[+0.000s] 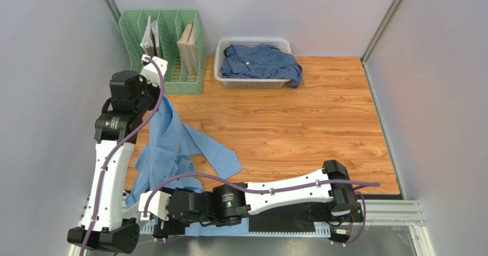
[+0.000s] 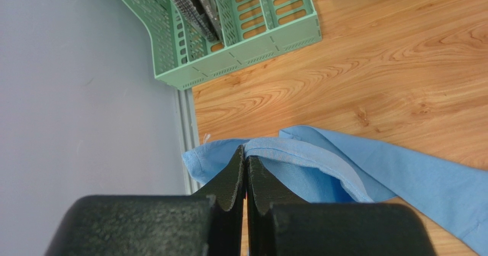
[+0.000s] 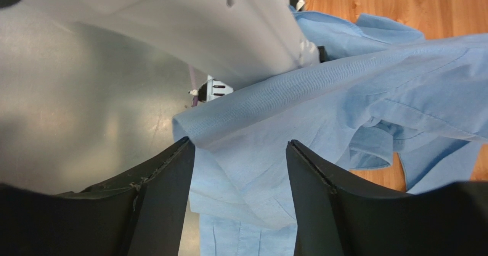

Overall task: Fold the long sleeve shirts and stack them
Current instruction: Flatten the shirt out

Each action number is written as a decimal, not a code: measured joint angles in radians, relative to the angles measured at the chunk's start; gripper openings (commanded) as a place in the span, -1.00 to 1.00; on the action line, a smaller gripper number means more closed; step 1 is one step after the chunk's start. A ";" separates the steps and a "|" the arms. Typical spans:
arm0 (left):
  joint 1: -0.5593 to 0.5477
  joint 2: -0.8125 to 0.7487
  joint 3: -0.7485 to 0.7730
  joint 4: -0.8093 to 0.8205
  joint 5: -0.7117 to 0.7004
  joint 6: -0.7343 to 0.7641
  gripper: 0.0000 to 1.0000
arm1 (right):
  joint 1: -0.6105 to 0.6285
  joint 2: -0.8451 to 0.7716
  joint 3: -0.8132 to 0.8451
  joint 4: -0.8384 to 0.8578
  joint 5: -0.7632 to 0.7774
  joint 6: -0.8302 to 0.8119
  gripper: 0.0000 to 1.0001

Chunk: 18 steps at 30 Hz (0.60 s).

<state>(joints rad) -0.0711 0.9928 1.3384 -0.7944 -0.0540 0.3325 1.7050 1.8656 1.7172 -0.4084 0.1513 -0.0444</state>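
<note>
- The right claw [image 3: 240, 144] is held well up at the near edge. Its two black jaws stand apart, with a fold of the plain light sky-blue button-up cloth shirt [image 3: 343, 96] between them but not pinched. I judge it is lined up to take a second hold on the hem, so that the garment can be stretched between two points.
- Beyond and beside this claw, the sky-blue shirt lies crumpled. Its lower end spills over the near edge of the wood-grain worktop [image 1: 298, 130], and one sleeve trails out to the claw's right. It looks nowhere near flat yet, so the folding itself seems not to have started.
- Farther off, the left claw [image 2: 246, 153] is closed tight on an edge of the same shirt and held up above the board. The cloth hangs from its tips down towards the right claw, which probably lets the weight pull out the wrinkles.
- Just past the left claw stands the pale green slotted plastic file rack [image 1: 186, 87], apart from the cloth and with no part in the job.
- Farthest from both claws, the white slotted plastic basket [image 1: 252, 83] holds the darker blue fine-check shirt [image 1: 258, 61]. It is bunched inside with one end drooping over the rim, and it waits its turn.
</note>
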 measured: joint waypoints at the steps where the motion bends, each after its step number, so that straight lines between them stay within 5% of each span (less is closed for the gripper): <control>1: 0.000 0.000 0.000 0.000 0.001 -0.002 -1.00 | 0.000 0.004 0.006 0.002 0.016 0.002 0.25; 8: 0.000 0.000 0.000 0.000 0.004 -0.006 -1.00 | -0.004 0.016 0.033 0.011 0.051 0.020 0.33; 11: 0.000 0.000 0.000 0.000 0.004 -0.006 -1.00 | -0.007 0.018 0.038 0.011 0.059 0.035 0.08; 15: 0.000 0.000 0.000 0.000 0.004 -0.007 -1.00 | -0.027 0.026 0.038 0.018 0.062 0.061 -0.93; 18: 0.000 0.000 -0.001 0.000 0.004 -0.009 -1.00 | -0.065 0.024 0.035 0.019 0.063 0.074 -1.00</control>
<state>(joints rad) -0.0711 0.9928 1.3376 -0.7948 -0.0498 0.3233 1.6398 1.8900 1.7523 -0.3897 0.2146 0.0299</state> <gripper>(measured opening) 0.006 0.035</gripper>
